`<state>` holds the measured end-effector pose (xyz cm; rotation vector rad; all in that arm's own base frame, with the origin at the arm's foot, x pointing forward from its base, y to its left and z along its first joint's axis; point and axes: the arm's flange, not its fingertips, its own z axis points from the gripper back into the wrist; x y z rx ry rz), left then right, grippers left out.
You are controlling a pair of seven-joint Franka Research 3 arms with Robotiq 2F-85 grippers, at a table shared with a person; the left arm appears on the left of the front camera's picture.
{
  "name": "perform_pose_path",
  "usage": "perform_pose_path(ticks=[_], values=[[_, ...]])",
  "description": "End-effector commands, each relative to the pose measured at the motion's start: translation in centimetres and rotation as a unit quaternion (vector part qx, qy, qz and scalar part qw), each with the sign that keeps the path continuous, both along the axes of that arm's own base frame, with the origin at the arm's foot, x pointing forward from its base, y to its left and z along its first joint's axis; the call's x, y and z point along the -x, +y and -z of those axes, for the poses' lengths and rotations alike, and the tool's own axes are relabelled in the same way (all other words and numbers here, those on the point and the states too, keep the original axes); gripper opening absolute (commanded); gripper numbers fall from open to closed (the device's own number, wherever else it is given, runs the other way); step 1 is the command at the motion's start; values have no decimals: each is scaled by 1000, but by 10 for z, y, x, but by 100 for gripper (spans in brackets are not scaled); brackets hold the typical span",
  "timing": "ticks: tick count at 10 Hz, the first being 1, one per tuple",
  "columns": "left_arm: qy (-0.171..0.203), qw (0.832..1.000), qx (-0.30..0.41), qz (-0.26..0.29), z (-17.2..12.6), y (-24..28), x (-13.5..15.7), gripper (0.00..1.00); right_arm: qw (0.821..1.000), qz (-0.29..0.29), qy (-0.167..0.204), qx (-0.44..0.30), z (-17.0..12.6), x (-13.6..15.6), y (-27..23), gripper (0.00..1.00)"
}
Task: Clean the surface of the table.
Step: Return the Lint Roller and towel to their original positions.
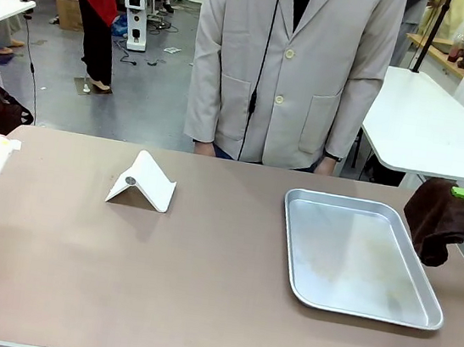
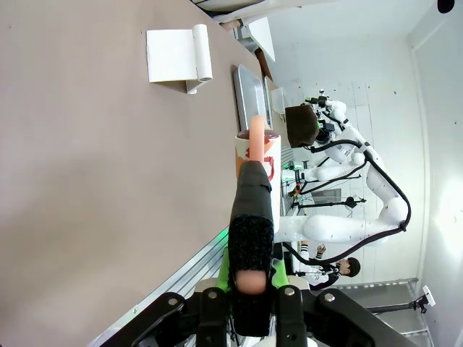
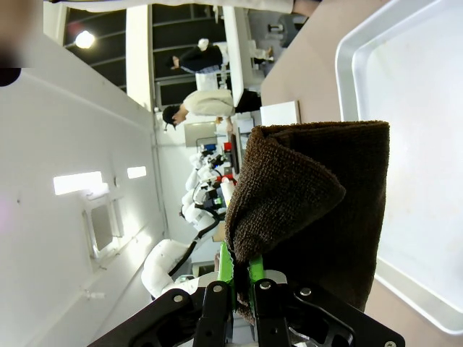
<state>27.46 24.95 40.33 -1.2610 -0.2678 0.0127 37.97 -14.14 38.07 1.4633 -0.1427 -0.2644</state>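
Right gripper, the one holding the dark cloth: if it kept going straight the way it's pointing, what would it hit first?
Probably nothing on the table. The right gripper is shut on the brown cloth, which hangs ahead of its fingers, so the cloth would likely pass above the tray. Depth is unclear.

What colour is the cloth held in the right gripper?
Dark brown: the cloth hangs from the right gripper, clearest in the right wrist view.
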Motion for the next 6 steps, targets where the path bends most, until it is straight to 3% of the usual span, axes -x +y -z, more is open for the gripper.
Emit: perform_pose_path(ticks=[1,3,6], values=[[5,1000,0,9,-16,-15,-18,22,1000,-12,-1,18,-21,-11,26,9],[12,999,-18,38,-47,-49,-52,22,998,-29,-29,42,-51,-34,75,9],[2,997,-54,60,-90,-111,-90,22,994,-48,-22,93,-80,-59,165,9]])
